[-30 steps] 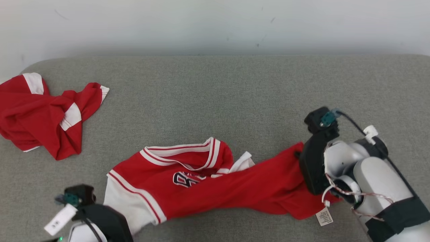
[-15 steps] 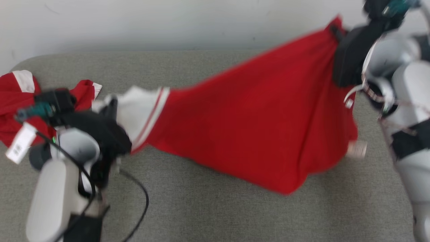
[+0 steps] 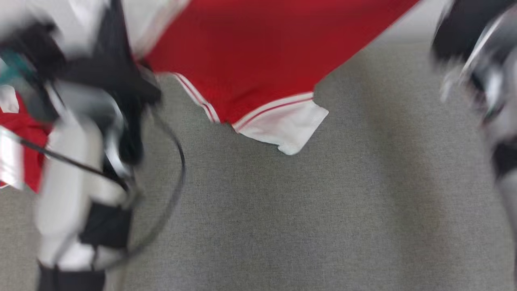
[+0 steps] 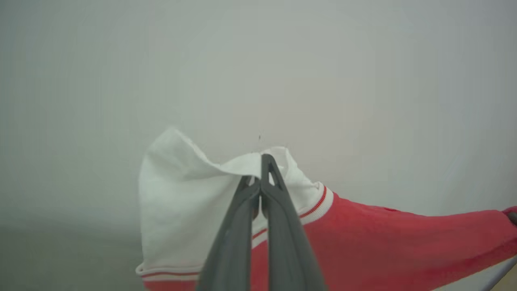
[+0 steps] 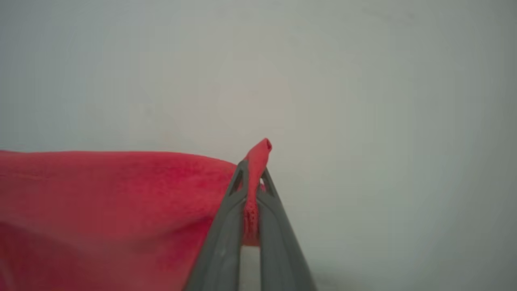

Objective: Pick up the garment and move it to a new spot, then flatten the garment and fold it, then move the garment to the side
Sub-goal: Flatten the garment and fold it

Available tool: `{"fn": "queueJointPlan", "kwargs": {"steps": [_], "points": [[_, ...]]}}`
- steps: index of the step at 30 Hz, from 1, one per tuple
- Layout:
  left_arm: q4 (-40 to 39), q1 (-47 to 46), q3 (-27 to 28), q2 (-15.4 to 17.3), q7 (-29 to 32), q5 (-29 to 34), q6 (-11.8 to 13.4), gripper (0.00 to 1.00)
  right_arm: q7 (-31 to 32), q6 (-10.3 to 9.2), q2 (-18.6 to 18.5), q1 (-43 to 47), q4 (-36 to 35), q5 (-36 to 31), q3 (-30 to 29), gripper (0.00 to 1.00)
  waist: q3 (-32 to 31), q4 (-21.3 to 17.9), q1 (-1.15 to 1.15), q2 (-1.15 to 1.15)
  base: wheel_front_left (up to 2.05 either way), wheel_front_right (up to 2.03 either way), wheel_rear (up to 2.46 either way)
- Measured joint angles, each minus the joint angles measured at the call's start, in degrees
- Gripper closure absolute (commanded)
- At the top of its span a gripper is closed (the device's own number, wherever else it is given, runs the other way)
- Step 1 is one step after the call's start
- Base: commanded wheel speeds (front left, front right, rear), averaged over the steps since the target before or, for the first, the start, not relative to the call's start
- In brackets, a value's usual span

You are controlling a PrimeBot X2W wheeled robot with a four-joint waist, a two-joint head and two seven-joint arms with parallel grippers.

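now jersey (image 3: 258, 48) airborne: a second ago crumpled on grey padded surface (image 3: 323, 226), now stretched between both arms above it, white sleeve (image 3: 288, 129) dangling free. left gripper (image 4: 257, 173) clamped tight on white cloth end, right gripper (image 5: 253, 173) pinching red corner. pickup looks done; carrying to new spot likely next. surface middle bare, good landing room. second red garment (image 3: 24, 133) at left edge, steer clear.

Grey woven-fabric worktop (image 3: 291, 226) under soft, even light. Plain pale grey-white wall (image 4: 347, 64) beyond, hazy in both wrist views.
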Motion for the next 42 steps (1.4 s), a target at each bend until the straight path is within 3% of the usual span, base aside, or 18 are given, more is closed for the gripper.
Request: {"fn": "queueJointPlan", "kwargs": {"steps": [4,9,16,23,24,25,26,35,39,42], "points": [[3.5,13.0,-2.8,0.1,-2.8,-0.6,0.0,1.0,-0.2,2.26,-0.5,15.2,1.3,-0.4,2.7,1.0,0.3,0.0,0.01,0.01,0.0,0.0,0.0],[6.4,25.2,-4.7,0.4,-5.9,-1.4,0.2,1.0,-0.4,2.23,-0.5,28.8,2.6,-0.4,4.2,1.0,-0.7,-0.1,0.0,0.0,0.0,0.0,0.0],[8.7,32.4,-5.8,0.4,-8.4,-1.7,0.2,1.0,-1.7,1.64,-0.2,37.8,3.1,0.7,3.8,1.0,-3.6,0.1,0.0,0.0,0.0,0.0,0.0],[12.2,38.2,-5.3,0.6,-10.1,-1.7,0.2,1.0,-1.1,1.04,2.2,44.6,3.0,1.7,4.8,1.0,-7.6,-0.2,-0.01,0.0,0.0,0.0,0.0],[12.7,38.8,-5.5,0.6,-10.1,-1.7,0.2,0.93,-1.1,0.64,2.4,45.2,2.9,1.8,4.8,1.0,-8.1,-0.3,-0.01,0.0,0.0,0.0,0.0],[12.9,39.5,-5.7,0.6,-10.1,-1.7,0.2,0.27,-1.1,0.58,2.5,45.9,2.8,1.8,4.8,0.6,-8.5,-0.4,0.0,-0.01,0.0,0.0,0.0],[13.2,40.1,-5.8,0.6,-10.1,-1.7,0.2,0.0,-1.1,0.12,2.8,46.6,2.5,2.1,4.7,0.0,-9.0,-0.5,-0.01,-0.01,0.0,0.0,0.0],[13.9,44.7,-4.3,1.1,-11.5,-3.7,-0.1,0.0,-1.3,-1.48,4.6,53.0,0.6,4.6,3.4,0.0,-12.0,-1.5,-0.01,-0.01,0.0,0.0,0.0],[11.9,46.9,-2.3,2.2,-14.4,-4.3,-0.2,0.0,-2.9,-3.18,4.9,55.8,-1.7,5.8,1.4,0.0,-13.4,-1.9,0.0,-0.01,0.0,0.0,0.0],[8.4,48.2,-1.8,4.3,-16.2,-4.0,-1.8,0.0,-5.2,-5.13,5.7,57.4,-4.4,6.9,-1.2,0.0,-14.5,-2.2,0.0,-0.01,0.0,0.0,0.0]]}}
